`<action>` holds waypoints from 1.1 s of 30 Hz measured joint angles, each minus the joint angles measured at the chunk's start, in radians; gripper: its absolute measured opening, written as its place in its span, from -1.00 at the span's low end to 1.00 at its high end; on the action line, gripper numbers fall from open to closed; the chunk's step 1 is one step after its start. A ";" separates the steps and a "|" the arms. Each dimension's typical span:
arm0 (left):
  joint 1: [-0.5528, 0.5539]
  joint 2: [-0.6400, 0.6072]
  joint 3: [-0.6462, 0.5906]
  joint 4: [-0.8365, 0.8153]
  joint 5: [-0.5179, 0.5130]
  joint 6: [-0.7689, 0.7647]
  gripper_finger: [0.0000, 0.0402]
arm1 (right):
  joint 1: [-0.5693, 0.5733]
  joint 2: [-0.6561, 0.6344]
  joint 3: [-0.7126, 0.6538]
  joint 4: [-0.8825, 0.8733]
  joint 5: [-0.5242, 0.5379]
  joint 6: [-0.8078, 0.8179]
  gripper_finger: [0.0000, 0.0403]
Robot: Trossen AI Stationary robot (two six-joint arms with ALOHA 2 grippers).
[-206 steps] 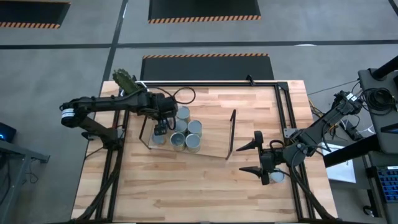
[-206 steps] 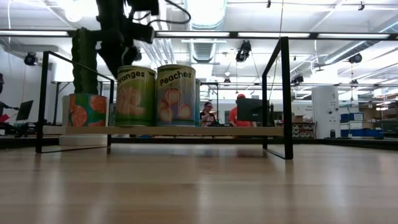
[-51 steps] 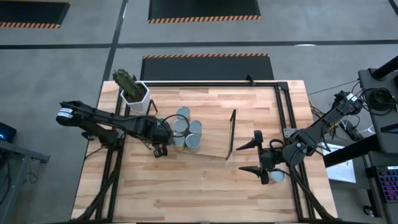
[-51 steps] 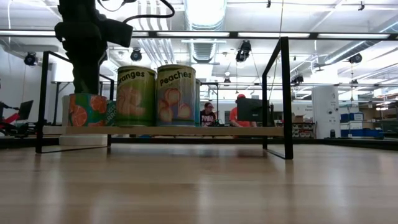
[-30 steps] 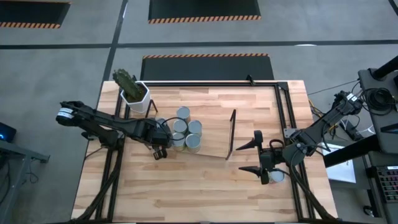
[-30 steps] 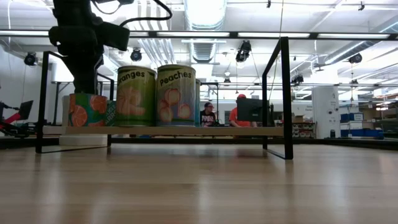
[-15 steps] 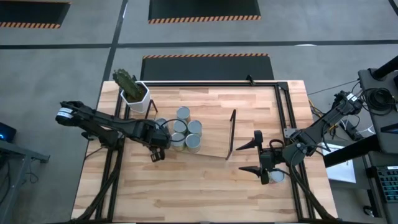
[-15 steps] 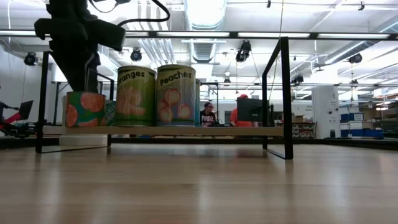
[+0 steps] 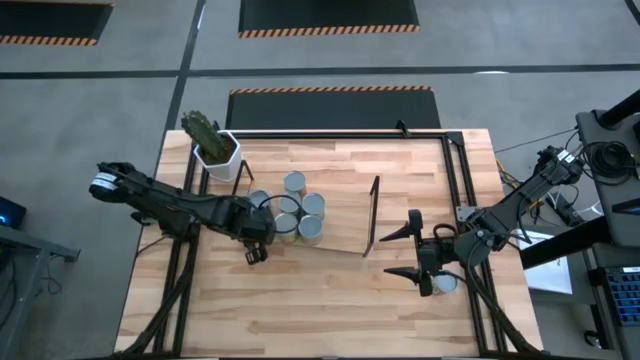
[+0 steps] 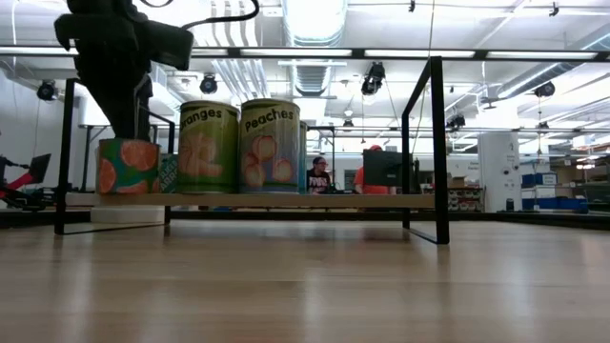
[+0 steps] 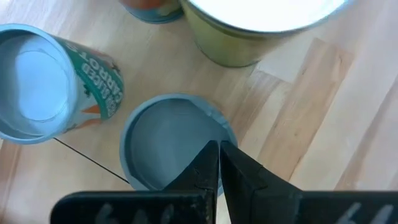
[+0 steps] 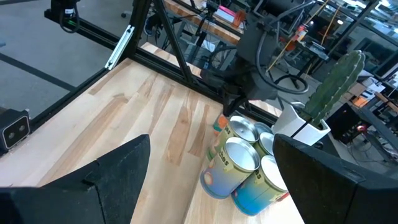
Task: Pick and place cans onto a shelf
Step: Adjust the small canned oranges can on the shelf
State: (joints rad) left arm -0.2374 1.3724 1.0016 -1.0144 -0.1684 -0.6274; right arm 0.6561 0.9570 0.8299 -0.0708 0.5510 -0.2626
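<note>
- Since a second and a half ago my left claw [image 9: 254,252] has drawn back a little from the shelf [image 9: 345,215], toward its front left corner. The orange-labelled can [image 10: 129,167] at that end has shifted and turned slightly.
- High view: the cans [image 9: 296,207] stand clustered on the left half of the shelf, tops up, long axes vertical. My left claw sits just off the shelf's front left corner, with the cluster beside it toward the shelf's middle. My right claw [image 9: 408,251] waits beyond the shelf's right wire frame, well apart from the cans, so I judge the left is the arm for any next move.
- Low view: here labels and heights show: oranges, peaches, and the short orange can at the shelf's left end. My left claw [image 10: 122,119] hangs right above that can. I cannot tell whether they touch.
- Left wrist view: my fingers [image 11: 214,158] are pressed together with nothing between them, over a can's round top [image 11: 168,134]. A carrot-labelled can [image 11: 50,87] is next to it.
- Right wrist view: my right claw [image 12: 211,143] is spread wide and empty. It faces the cans [image 12: 242,162] from beyond the shelf's right end, with the plant pot [image 12: 301,130] behind them.
</note>
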 joint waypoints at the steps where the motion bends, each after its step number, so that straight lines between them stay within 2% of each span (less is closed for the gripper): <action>1: -0.005 0.000 0.000 0.001 0.000 -0.001 -1.00 | 0.000 0.000 0.000 0.000 0.000 0.000 0.62; 6: -0.017 0.000 0.001 -0.055 0.001 -0.003 -1.00 | 0.000 0.000 0.000 0.000 0.000 0.000 0.62; 12: -0.018 0.000 0.007 -0.095 -0.050 -0.042 -1.00 | 0.000 0.000 0.000 0.000 0.000 0.000 0.62; 23: -0.119 0.000 0.165 -0.093 -0.049 -0.042 -1.00 | 0.000 0.000 0.000 0.000 0.000 0.000 0.62; 33: -0.234 0.000 0.078 -0.051 -0.050 -0.149 -1.00 | 0.000 0.001 0.000 -0.002 -0.001 0.004 0.62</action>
State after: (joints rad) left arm -0.4709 1.3724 1.0791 -1.0652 -0.2183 -0.7762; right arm 0.6563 0.9585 0.8299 -0.0723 0.5499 -0.2584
